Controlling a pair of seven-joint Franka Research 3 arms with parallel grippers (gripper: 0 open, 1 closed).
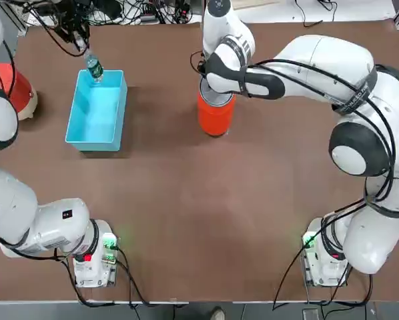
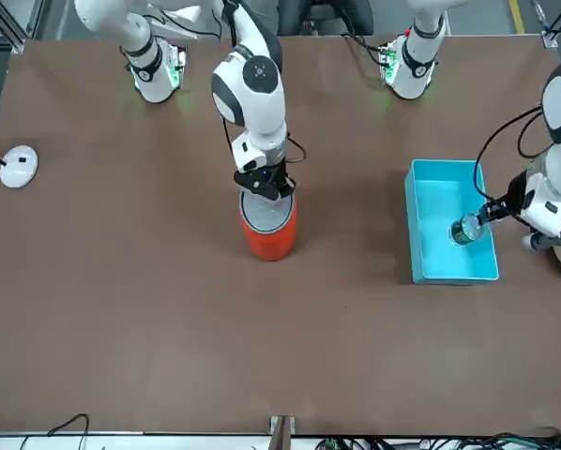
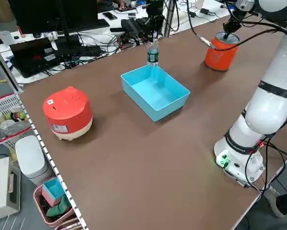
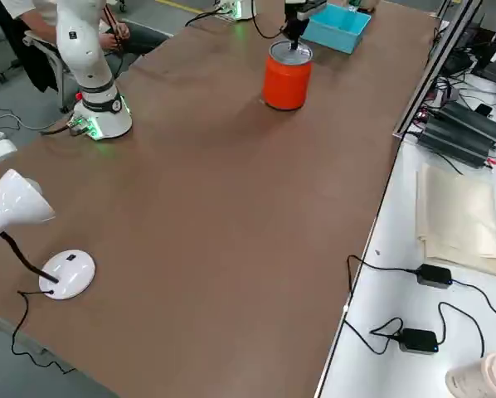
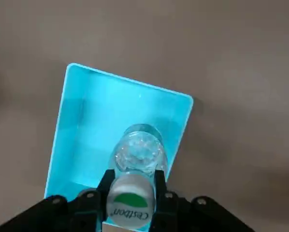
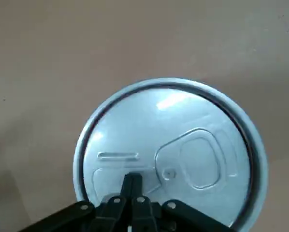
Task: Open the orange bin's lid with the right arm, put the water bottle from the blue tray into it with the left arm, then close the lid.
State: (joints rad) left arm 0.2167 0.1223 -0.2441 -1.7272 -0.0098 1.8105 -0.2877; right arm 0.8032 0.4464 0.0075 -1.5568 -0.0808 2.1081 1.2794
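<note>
On the brown tabletop my blue tray sits well apart from the orange bin. My right gripper, jaws clenched together, presses on its grey lid, well inside the rim. My left gripper grasps the water bottle by its neck, hanging upright over the tray's far end.

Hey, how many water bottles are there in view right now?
1. The water bottle hangs upright by its neck in the shut left claw, above the far end of the blue tray. None other shows, and the orange bin is lidded.
</note>
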